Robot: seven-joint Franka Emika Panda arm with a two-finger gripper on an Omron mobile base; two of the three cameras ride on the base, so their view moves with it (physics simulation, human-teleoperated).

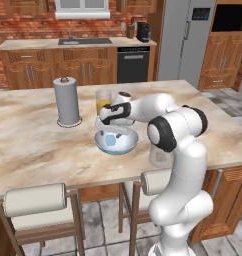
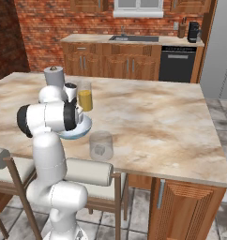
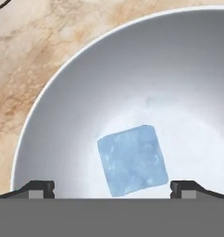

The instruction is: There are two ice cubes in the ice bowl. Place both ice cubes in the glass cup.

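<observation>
On the far left of the table point(image 1: 33, 145) stands a paper towel roll point(image 1: 67, 101), well off to the hand's side and unlikely to interfere. Next comes the ice bowl point(image 1: 124, 146), and the hand point(image 3: 112, 187) hangs directly over it, spread to its widest and holding nothing; its two fingertips point(image 3: 40, 189) sit either side of the light blue ice cube point(image 3: 132, 159), which lies in the bowl's bottom just ahead of them. The cube is turned at a slant to the line between the fingertips, so if the hand closes as it stands, the pads would likely meet corners rather than flat faces, and a slick cube could twist or squirt out sideways up the bowl's curved wall. Descending too far carries its own risk: the tips could strike the glassy bottom and shove the shallow bowl across the table. Just behind the bowl, beyond the hand, is the taller glass of orange juice point(image 1: 103, 101); a lift that swings that way could knock it over. Further right, near the table's front edge and beside the arm's elbow, stands the glass cup point(image 2: 101, 146), with a pale cube-like shape showing inside it, apparently the other ice cube. The cup is close to the elbow, so a wide sweep could tip it.
</observation>
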